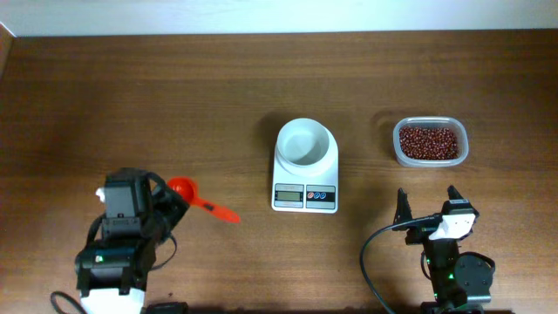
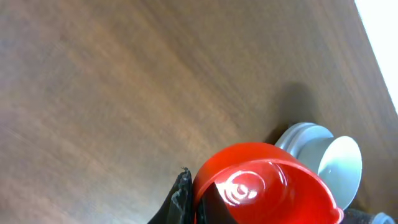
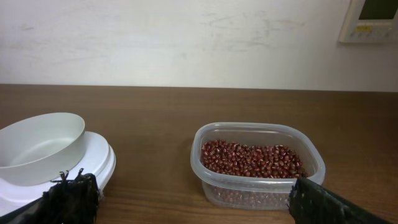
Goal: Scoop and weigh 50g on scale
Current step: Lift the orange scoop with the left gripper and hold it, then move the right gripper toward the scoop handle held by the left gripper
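Two arms are sitting at the near edge of the brown desk (image 1: 174,87), one toward each side. The left jaws are standing fully closed at the near left. The orange-red scoop (image 1: 183,187) is held up between them, its round cup toward the arm and its handle pointing right and nearer. In the left wrist view that cup (image 2: 261,183) is filling the lower frame, with the scale's round white bowl (image 2: 333,165) showing beyond it. The right jaws are standing spread wide at the near right, gripping nothing and facing the far side. The scale (image 1: 305,179) is sitting in the middle of the desk, its bowl on the far part and its grey display (image 1: 288,195) facing the near edge. The beans (image 1: 428,142) are lying heaped in a clear tub (image 3: 199,149) just right of the scale, apart from it and well apart from the scoop.
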`<state>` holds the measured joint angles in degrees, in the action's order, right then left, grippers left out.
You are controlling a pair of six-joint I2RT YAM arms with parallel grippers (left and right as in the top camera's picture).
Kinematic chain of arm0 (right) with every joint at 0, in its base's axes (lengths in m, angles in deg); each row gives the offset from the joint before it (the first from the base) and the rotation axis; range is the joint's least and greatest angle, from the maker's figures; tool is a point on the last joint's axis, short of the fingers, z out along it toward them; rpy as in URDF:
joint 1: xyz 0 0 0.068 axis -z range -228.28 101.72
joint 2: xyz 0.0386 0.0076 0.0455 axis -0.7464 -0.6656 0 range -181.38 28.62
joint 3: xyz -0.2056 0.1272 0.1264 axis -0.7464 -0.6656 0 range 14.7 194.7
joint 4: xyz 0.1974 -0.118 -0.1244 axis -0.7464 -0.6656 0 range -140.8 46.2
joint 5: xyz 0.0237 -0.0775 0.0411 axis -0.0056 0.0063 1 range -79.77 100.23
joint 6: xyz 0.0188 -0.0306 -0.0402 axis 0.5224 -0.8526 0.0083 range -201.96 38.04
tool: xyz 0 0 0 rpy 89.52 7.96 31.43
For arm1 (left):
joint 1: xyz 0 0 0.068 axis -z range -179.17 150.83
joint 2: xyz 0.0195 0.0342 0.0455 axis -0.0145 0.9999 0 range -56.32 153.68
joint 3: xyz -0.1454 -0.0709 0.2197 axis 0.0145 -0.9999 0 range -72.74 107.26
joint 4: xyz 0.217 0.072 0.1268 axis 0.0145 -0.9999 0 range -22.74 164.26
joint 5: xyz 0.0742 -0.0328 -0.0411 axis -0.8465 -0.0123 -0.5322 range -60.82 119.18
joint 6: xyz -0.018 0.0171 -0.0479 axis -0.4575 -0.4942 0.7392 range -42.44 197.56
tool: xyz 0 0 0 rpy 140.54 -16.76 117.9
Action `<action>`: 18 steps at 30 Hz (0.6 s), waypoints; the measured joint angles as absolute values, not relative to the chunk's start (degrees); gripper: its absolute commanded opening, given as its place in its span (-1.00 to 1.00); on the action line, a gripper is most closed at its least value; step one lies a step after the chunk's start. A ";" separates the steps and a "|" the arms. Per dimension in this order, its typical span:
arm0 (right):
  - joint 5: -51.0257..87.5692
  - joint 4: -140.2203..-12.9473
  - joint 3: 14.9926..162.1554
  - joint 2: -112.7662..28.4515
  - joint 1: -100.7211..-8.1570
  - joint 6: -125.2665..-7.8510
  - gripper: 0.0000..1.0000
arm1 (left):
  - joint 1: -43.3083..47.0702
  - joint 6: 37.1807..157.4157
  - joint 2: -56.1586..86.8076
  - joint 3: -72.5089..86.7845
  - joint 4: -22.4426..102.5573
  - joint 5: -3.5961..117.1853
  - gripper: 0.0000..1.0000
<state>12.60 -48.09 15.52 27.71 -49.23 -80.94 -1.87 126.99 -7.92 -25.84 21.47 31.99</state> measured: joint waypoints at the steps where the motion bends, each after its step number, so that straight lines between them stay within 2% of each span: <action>1: 12.60 -48.09 15.52 27.71 -49.23 -80.94 0.98 | -1.87 128.24 -8.05 -25.80 20.99 32.03 -1.00; 5: 12.60 -48.09 15.52 27.71 -49.23 -80.94 0.98 | -1.87 133.94 -8.12 -25.78 18.74 32.18 -1.00; 13: 16.71 -47.61 15.52 27.71 -49.23 -79.76 0.98 | -1.87 136.15 -8.12 -25.76 16.38 32.16 -1.00; 15: 19.33 -47.35 15.52 27.71 -49.23 -75.78 0.98 | -1.87 136.15 -8.12 -25.76 16.38 32.16 -1.00; 18: 23.55 -47.07 15.52 27.71 -49.23 -63.94 0.98 | -1.87 136.17 -8.12 -25.76 16.24 32.18 -1.00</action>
<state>23.55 -47.07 15.52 27.71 -49.23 -63.94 -1.87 136.17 -8.12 -25.76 16.24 32.18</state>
